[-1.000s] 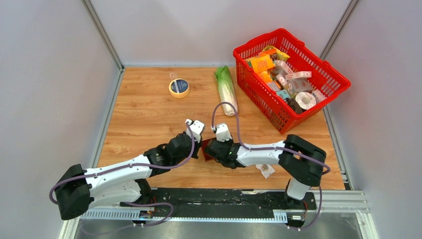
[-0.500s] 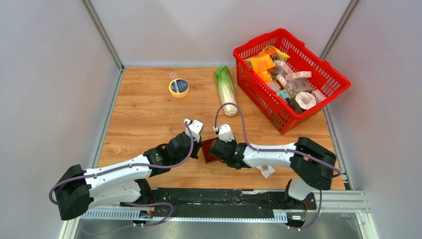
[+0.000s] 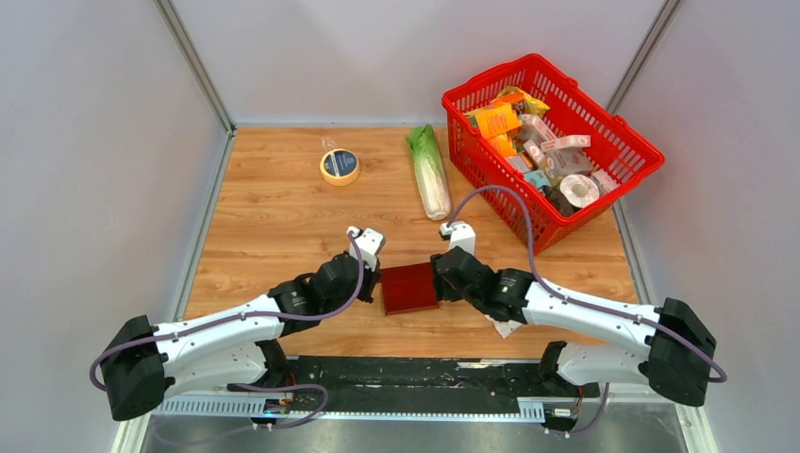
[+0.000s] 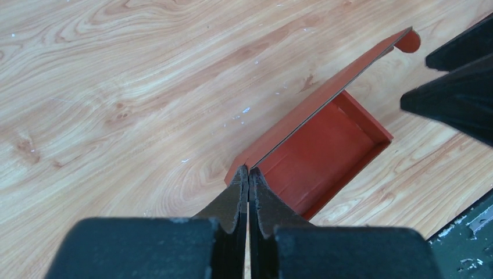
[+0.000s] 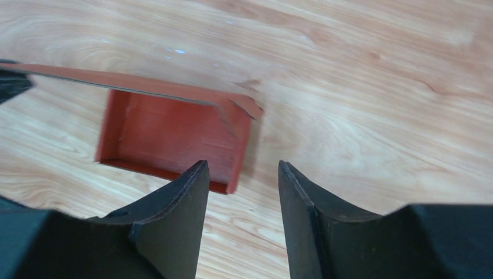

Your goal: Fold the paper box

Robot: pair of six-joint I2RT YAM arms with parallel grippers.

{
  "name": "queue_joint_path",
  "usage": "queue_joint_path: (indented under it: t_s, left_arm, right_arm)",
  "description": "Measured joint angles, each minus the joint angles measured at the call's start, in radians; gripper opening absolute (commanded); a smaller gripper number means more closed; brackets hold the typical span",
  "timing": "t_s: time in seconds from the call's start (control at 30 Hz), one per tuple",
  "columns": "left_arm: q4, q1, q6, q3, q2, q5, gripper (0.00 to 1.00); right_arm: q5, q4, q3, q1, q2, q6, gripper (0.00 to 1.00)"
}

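Note:
The paper box (image 3: 408,288) is a small dark-red cardboard box on the wooden table between the two arms. In the left wrist view its shallow tray (image 4: 325,157) lies open, with the lid flap (image 4: 349,78) raised at a slant above it. My left gripper (image 3: 377,280) is shut on the box's near corner, where the flap meets the tray (image 4: 249,170). My right gripper (image 3: 440,277) is open and empty just right of the box, its fingertips (image 5: 199,174) near the tray's right wall (image 5: 241,151) without touching it.
A red plastic mesh basket (image 3: 604,127) full of packets stands at the back right. A green leafy vegetable (image 3: 429,175) and a tape roll (image 3: 340,166) lie at the back. A crumpled paper scrap (image 3: 503,324) lies under the right forearm.
My right gripper has drawn back to the right off the box, which now shows for the most part from above. My left gripper has kept its hold at the box's left edge.

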Motion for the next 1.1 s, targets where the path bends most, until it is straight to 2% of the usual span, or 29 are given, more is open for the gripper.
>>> queue_joint_path:
  t_s: [0.07, 0.13, 0.17, 0.2, 0.27, 0.33, 0.47, 0.67, 0.87, 1.1]
  left_arm:
    - [-0.005, 0.000, 0.000, 0.000, -0.001, -0.003, 0.00]
    - [-0.011, 0.000, -0.001, 0.000, -0.006, -0.010, 0.04]
    - [-0.016, 0.000, -0.002, 0.000, -0.010, -0.013, 0.14]
    - [-0.023, 0.000, -0.004, 0.000, -0.015, -0.017, 0.21]
    - [-0.036, 0.000, -0.008, 0.000, -0.026, -0.024, 0.37]
    - [-0.042, 0.000, -0.008, 0.000, -0.042, -0.026, 0.44]
    - [-0.053, 0.000, -0.023, 0.000, -0.085, -0.026, 0.56]
    - [-0.076, 0.000, -0.045, 0.000, -0.175, -0.013, 0.59]
    - [-0.104, 0.000, -0.062, 0.001, -0.283, -0.003, 0.59]
    - [-0.164, 0.000, -0.069, 0.008, -0.335, 0.012, 0.59]
  right_arm:
    - [0.001, -0.042, -0.018, -0.031, -0.025, 0.038, 0.54]
    - [-0.009, -0.088, -0.043, -0.097, -0.057, 0.084, 0.64]
    - [-0.022, -0.115, -0.057, -0.147, -0.073, 0.113, 0.74]
    - [-0.027, -0.147, -0.073, -0.199, -0.087, 0.146, 0.91]
    - [-0.035, -0.220, -0.103, -0.288, -0.108, 0.206, 0.95]
    - [-0.070, -0.288, -0.129, -0.349, -0.122, 0.234, 1.00]
    - [-0.151, -0.401, -0.140, -0.444, -0.127, 0.264, 1.00]
    - [-0.272, -0.466, -0.156, -0.577, -0.143, 0.296, 1.00]
    - [-0.322, -0.511, -0.154, -0.583, -0.093, 0.349, 1.00]
    - [-0.361, -0.471, -0.179, -0.583, -0.023, 0.394, 1.00]
